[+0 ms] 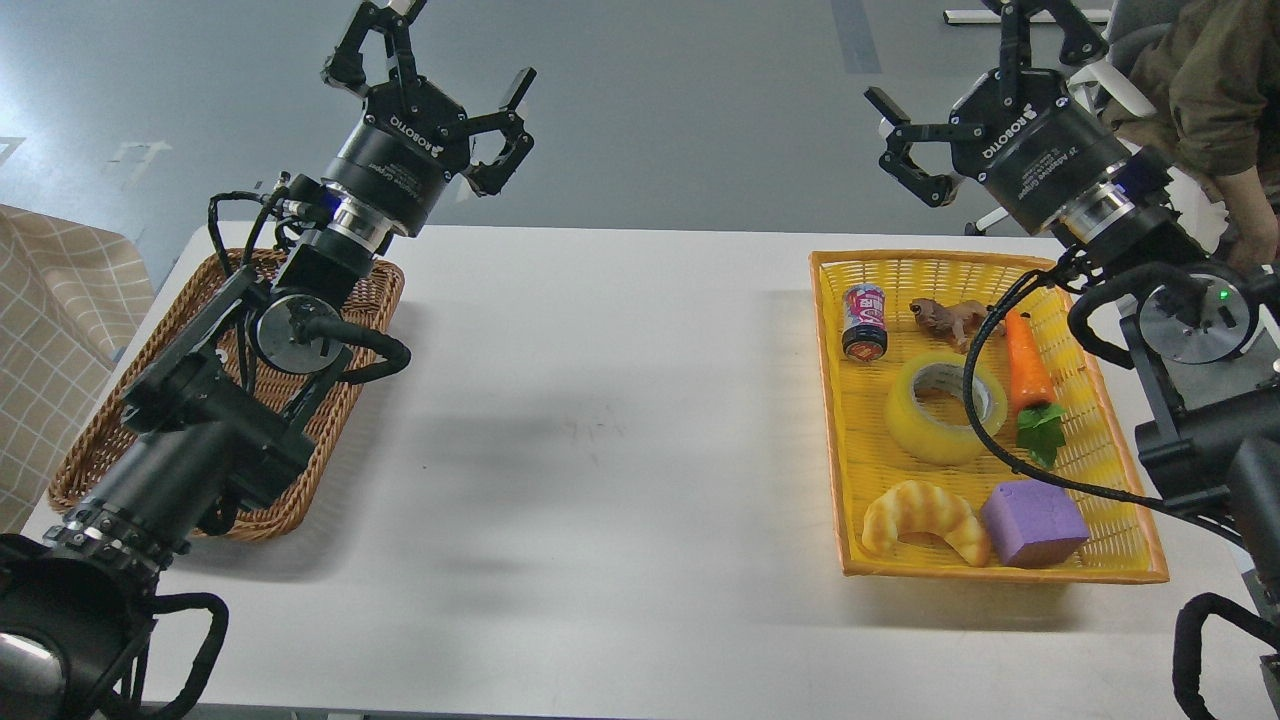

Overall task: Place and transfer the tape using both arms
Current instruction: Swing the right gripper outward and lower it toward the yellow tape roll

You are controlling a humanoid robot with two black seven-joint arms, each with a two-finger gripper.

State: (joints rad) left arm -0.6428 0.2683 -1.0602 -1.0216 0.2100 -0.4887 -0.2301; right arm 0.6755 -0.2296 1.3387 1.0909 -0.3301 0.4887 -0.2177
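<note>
The tape (940, 410), a wide translucent yellow roll with a grey-white core, lies flat in the middle of the yellow basket (840, 470) on the right of the table. My right gripper (975, 95) is open and empty, held high above the basket's far edge, well apart from the tape. A black cable of the right arm crosses over the tape's right side. My left gripper (435, 85) is open and empty, raised above the far end of the wicker basket (330, 440) on the left.
The yellow basket also holds a soda can (865, 320), a toy animal (945, 317), a carrot toy (1030, 385), a croissant toy (925, 520) and a purple block (1033, 523). A white table (600, 450) spans between the baskets. A person (1215, 90) sits at the far right.
</note>
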